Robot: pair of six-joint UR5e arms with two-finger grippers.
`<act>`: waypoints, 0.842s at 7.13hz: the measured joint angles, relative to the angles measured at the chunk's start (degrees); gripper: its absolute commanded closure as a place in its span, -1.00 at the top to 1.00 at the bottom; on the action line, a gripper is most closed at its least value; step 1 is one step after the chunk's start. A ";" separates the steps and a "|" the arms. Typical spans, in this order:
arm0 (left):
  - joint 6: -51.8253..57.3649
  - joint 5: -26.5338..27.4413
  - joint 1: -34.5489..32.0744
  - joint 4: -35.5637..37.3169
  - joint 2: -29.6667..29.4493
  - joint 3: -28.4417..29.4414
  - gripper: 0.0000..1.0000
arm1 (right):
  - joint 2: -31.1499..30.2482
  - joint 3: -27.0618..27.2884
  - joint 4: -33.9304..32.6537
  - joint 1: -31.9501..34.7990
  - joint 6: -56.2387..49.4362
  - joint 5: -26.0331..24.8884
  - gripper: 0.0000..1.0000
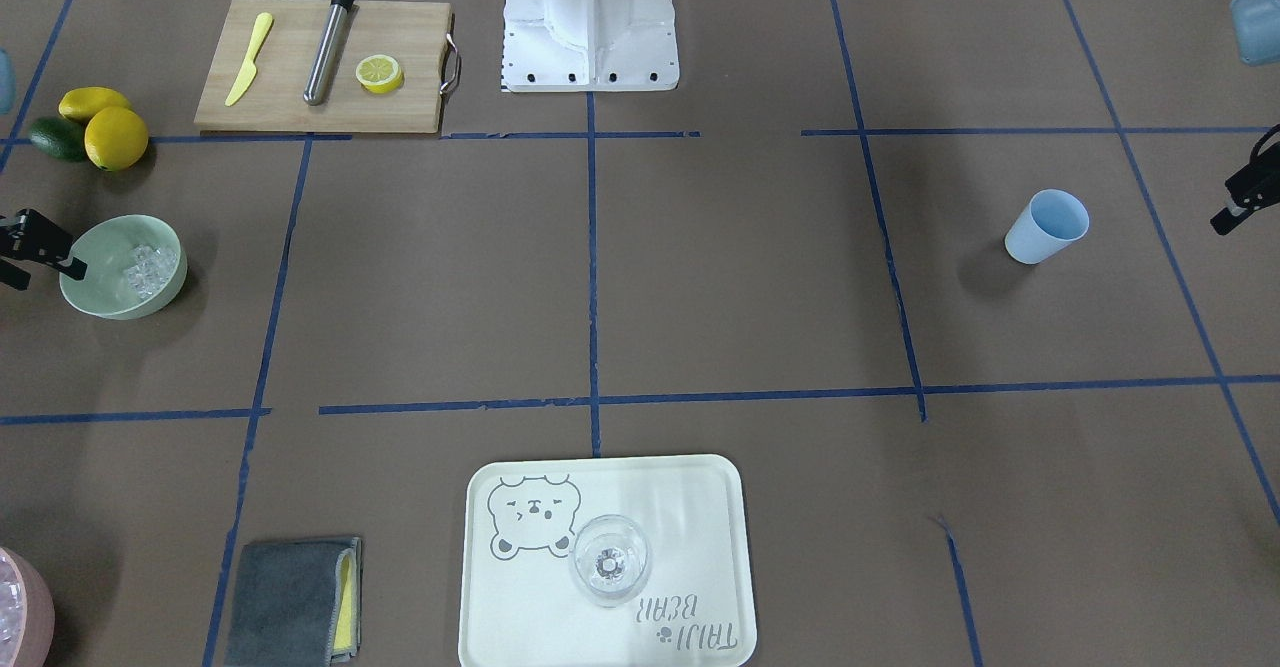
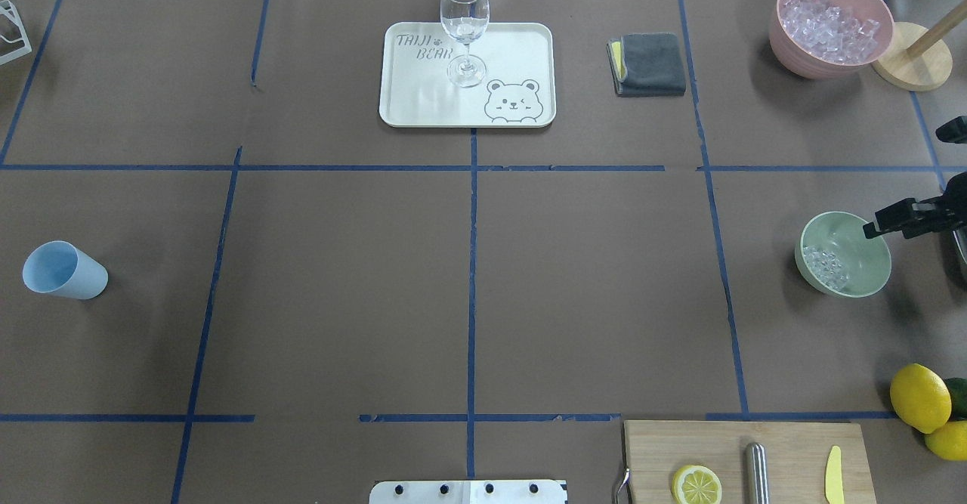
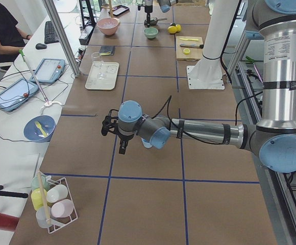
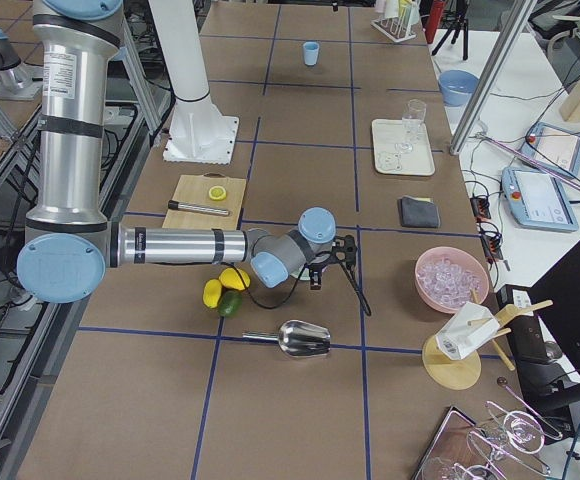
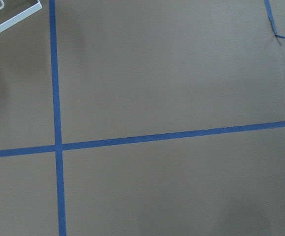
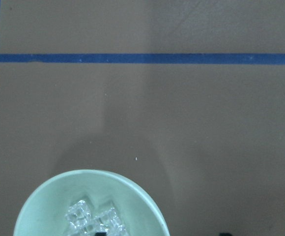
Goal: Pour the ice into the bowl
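The cream tray [image 2: 423,103] at the top centre of the overhead view is carrying the printed words "TAIJI BEAR" beside a drawing of a winking bear. A clear wine glass [image 2: 464,28] is standing upright on it, next to the lettering.

The right end effector [image 2: 895,217] is hovering at the right edge of the overhead view, just beside the upper right rim of the mint-green bowl [image 2: 857,243]. It is standing open and gripping nothing: the right wrist view is showing two dark tips far apart at its bottom edge. Whether it is touching the rim cannot be told.

The ice [image 2: 823,266] is lying inside the bowl as a small cluster of clear cubes, gathered against the lower left wall in the overhead view.

The left end effector [image 1: 1240,197] is poking in at the right edge of the front-facing view, near the upright pale blue cup [image 1: 1045,227] but apart from it. Only part of it is showing, but it is open. Its wrist camera is looking at brown tabletop [image 2: 340,277] crossed by blue tape lines.

A pink bowl [image 2: 786,43] heaped with ice cubes is sitting at the upper right of the overhead view, with a folded grey cloth [image 2: 650,62] to its left. At the lower right, a wooden cutting board [image 2: 793,443] is carrying a lemon half [image 2: 696,484], a steel muddler [image 2: 755,474] and a yellow knife [image 2: 833,475]. A metal scoop [image 4: 305,340] is lying on the tabletop in the right side view.
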 measured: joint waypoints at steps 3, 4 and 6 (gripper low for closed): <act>1.01 5.55 0.07 0.10 0.07 0.43 1.00 | 0.28 -0.65 -5.64 6.77 -8.87 0.87 1.00; 3.23 7.17 0.06 0.19 0.30 0.89 1.00 | 1.67 -0.61 -11.99 9.94 -16.50 0.82 1.00; 7.53 7.66 -0.64 1.13 0.90 1.05 1.00 | 6.55 -0.60 -28.04 16.01 -32.99 -0.56 1.00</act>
